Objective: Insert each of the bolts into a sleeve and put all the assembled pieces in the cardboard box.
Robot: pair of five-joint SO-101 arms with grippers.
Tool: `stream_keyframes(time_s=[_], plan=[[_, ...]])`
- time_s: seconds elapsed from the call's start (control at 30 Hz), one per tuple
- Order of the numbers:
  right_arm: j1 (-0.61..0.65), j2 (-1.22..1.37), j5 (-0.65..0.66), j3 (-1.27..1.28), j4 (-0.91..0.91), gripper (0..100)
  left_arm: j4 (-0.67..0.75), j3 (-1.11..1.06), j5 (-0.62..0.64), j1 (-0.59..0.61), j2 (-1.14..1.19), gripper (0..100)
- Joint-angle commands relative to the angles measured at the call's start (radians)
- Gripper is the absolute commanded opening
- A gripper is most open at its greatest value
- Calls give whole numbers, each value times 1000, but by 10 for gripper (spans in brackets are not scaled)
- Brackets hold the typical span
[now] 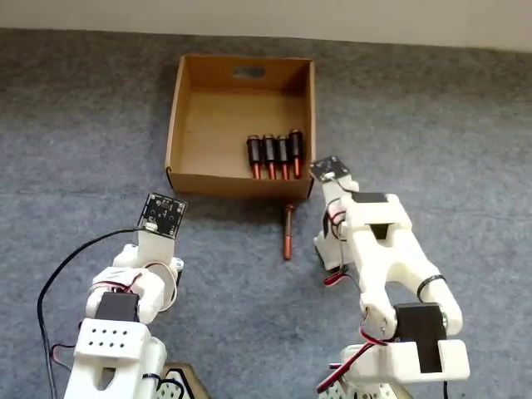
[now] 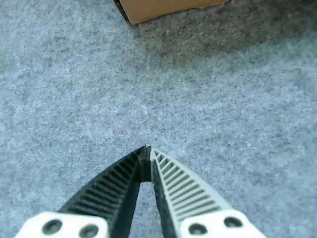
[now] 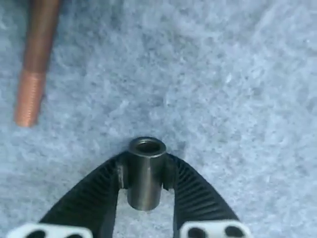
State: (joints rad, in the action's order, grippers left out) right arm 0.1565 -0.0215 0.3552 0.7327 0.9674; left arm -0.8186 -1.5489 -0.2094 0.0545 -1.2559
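The right gripper (image 3: pixel 146 164) is opening around a dark metal sleeve (image 3: pixel 144 181), standing between its ribbed fingers with the open bore facing away from the jaws, on the grey carpet (image 3: pixel 237 74). A loose copper-coloured bolt (image 3: pixel 35 64) lies on the carpet ahead of those jaws and off to one side, threaded end nearest them, apart from the sleeve. The left gripper (image 2: pixel 147 152) has its jaws pressed together on nothing. A corner of the cardboard box (image 2: pixel 163 7) sits well ahead of its tips. Four assembled pieces (image 1: pixel 276 156) lie side by side inside the box.
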Motion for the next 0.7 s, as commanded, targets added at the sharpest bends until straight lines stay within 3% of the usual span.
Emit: stream_keyframes(time_s=[0.0,0.13,0.4,0.67], plan=[[-16,8,-3,8,-8,107,18,7,-9,-5,-8,20],[-15,-28,31,16,-8,8,18,7,-9,-5,-8,20],[-38,-432,37,150,-12,6,-17,84,-11,-7,2,24],[-54,-1043,-219,271,-13,6,-192,409,-71,-27,64,24]])
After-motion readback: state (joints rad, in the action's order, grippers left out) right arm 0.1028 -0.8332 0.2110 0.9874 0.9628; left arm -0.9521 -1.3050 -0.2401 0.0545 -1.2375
